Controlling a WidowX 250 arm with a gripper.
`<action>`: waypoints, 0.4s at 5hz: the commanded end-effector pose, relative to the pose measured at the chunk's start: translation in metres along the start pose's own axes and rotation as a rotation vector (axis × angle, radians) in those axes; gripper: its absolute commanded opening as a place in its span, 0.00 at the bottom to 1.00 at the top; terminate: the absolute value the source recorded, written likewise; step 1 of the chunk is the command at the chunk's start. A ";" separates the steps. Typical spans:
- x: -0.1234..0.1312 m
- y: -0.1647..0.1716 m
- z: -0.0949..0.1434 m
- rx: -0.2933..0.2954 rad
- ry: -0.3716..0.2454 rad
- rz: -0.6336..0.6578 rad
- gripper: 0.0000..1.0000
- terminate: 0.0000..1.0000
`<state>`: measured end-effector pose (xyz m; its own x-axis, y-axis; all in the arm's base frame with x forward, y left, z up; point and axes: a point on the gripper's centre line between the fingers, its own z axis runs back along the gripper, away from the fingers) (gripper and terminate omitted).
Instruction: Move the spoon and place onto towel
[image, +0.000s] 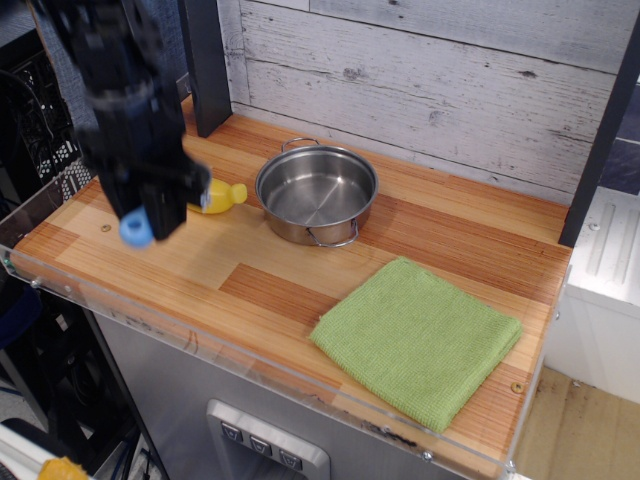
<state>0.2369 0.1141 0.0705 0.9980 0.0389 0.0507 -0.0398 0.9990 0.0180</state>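
Note:
My gripper (148, 215) is raised above the left part of the wooden counter, blurred by motion. It is shut on the spoon (136, 231); only the light-blue handle end shows, hanging below the fingers, and the grey bowl is hidden. The spoon is lifted clear of the counter. The light-green towel (418, 338) lies flat at the front right, well to the right of the gripper.
A steel pot (316, 192) stands in the middle back of the counter (250, 270). A yellow toy bottle (220, 196) lies just left of the pot, partly behind the gripper. A dark post (205, 60) stands at the back left. A plank wall is behind.

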 end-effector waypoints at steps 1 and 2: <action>0.010 -0.064 0.037 -0.065 0.033 -0.082 0.00 0.00; 0.012 -0.105 0.033 -0.070 0.031 -0.182 0.00 0.00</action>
<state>0.2518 0.0045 0.0947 0.9887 -0.1501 -0.0037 0.1497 0.9875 -0.0487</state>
